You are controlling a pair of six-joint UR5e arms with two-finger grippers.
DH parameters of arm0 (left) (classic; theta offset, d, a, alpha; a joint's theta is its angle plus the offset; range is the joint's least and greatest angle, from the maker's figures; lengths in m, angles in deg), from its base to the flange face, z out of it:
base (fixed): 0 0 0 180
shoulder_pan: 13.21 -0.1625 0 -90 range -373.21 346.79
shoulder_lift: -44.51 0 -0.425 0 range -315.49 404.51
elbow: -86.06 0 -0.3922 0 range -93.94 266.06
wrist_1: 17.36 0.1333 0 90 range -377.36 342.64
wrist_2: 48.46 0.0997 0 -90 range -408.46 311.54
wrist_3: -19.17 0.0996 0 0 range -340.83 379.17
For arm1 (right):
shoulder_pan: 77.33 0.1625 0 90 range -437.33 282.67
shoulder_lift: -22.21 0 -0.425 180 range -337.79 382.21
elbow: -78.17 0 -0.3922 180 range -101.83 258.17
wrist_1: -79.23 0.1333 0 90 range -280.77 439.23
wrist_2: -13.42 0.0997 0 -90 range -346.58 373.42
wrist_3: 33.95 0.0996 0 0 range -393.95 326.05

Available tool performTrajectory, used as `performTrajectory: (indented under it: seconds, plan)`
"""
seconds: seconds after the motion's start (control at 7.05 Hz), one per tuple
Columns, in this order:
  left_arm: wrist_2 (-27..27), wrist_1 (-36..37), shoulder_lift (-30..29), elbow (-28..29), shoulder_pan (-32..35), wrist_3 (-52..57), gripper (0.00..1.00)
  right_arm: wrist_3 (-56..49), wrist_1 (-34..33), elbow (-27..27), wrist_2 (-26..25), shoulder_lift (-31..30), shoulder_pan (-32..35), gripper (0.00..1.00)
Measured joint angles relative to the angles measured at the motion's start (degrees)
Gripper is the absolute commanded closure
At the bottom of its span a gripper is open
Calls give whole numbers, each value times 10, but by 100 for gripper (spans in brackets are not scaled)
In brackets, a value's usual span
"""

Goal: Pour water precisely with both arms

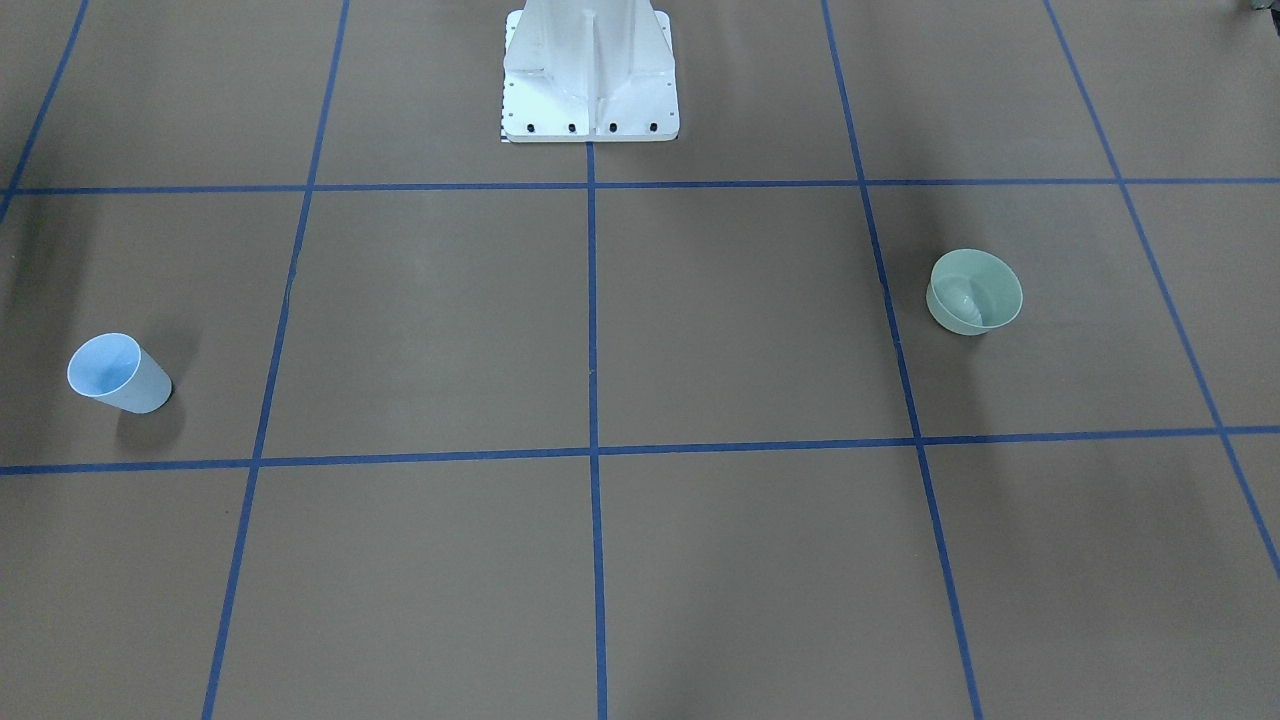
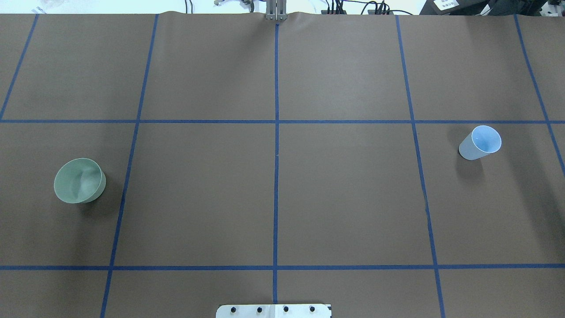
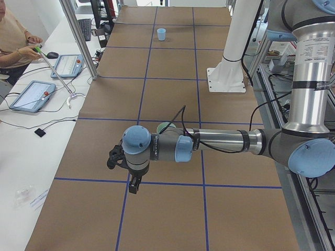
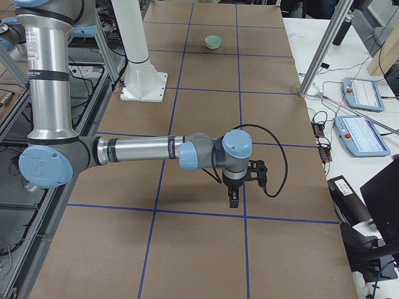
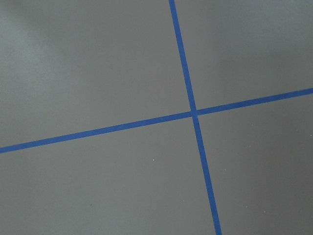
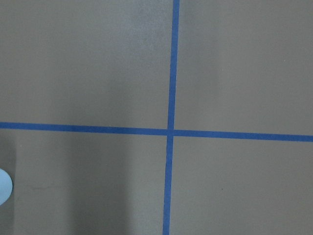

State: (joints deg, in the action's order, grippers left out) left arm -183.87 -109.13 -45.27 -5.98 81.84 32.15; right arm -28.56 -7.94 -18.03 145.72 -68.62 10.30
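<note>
A pale green cup (image 2: 80,180) stands on my left side of the brown table; it also shows in the front view (image 1: 975,292). A pale rippled highlight inside it may be the water (image 1: 965,298). A light blue cup (image 2: 480,142) stands on my right side. My left arm (image 3: 220,141) hovers high past the green cup, its gripper (image 3: 134,186) pointing down over a tape crossing. My right arm (image 4: 143,151) does the same at the other end, with its gripper (image 4: 233,199) above a crossing. I cannot tell whether either gripper is open or shut.
The white pedestal (image 1: 590,75) stands at the middle of the robot's side. Blue tape lines (image 2: 276,154) mark a grid. An operator (image 3: 15,36), tablets (image 3: 31,95) and a metal post (image 3: 78,39) are beside the table's far side.
</note>
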Motion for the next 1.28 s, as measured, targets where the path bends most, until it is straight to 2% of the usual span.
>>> performTrajectory:
  seconds: [1.28]
  plan:
    - [-2,-50,-3,1,-8,2,0,2,1,-8,-1,-3,-1,0]
